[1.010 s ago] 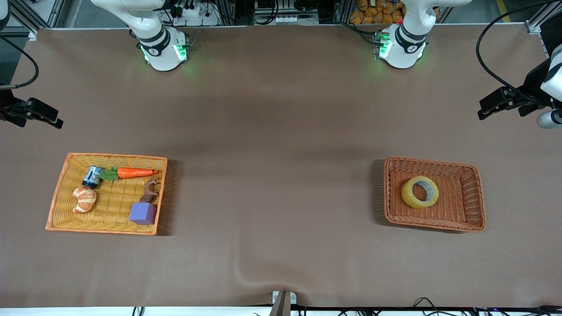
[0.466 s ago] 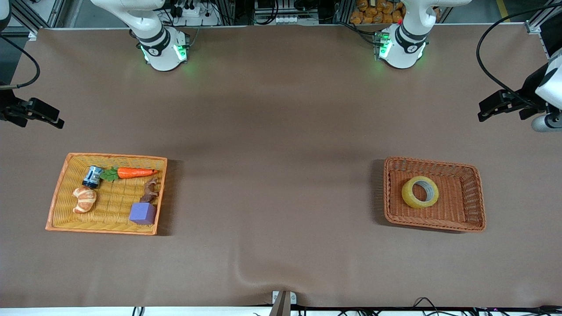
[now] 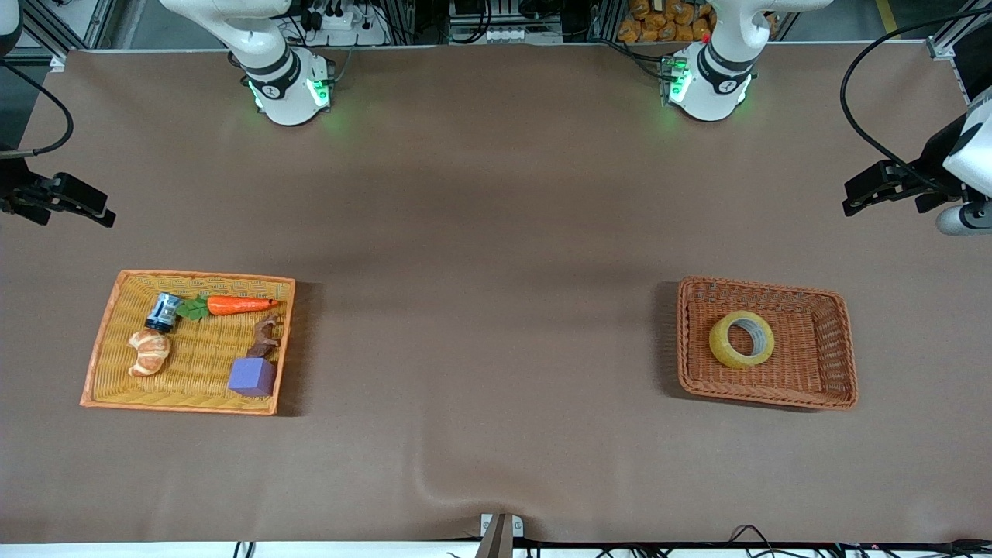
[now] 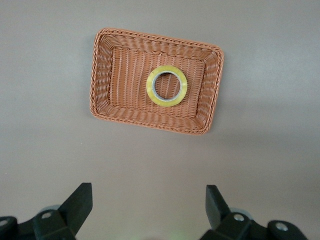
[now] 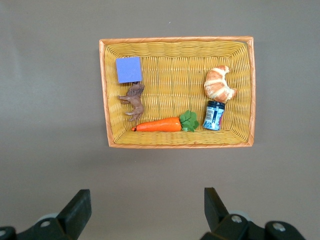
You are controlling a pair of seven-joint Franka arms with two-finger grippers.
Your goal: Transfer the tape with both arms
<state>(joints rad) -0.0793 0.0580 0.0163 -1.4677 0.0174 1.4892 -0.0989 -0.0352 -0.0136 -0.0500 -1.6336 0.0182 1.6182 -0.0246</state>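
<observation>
Hovering with fingers spread wide and empty: left gripper (image 4: 145,207) high over bare table, well short of the tape (image 4: 167,86); tape lies flat in the brown basket (image 4: 102,75), hole up, so one finger could drop inside the core; right gripper (image 5: 142,210), equally spread, waits over table near the yellow basket (image 5: 177,145), likely the drop-off; only the front view shows both baskets well apart.

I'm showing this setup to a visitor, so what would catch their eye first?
Probably the ring-shaped roll of yellowish tape, lying alone in the brown wicker basket toward the left arm's end. Next, the orange-rimmed yellow wicker tray toward the right arm's end, holding a bright orange toy carrot, croissant and purple block.
</observation>
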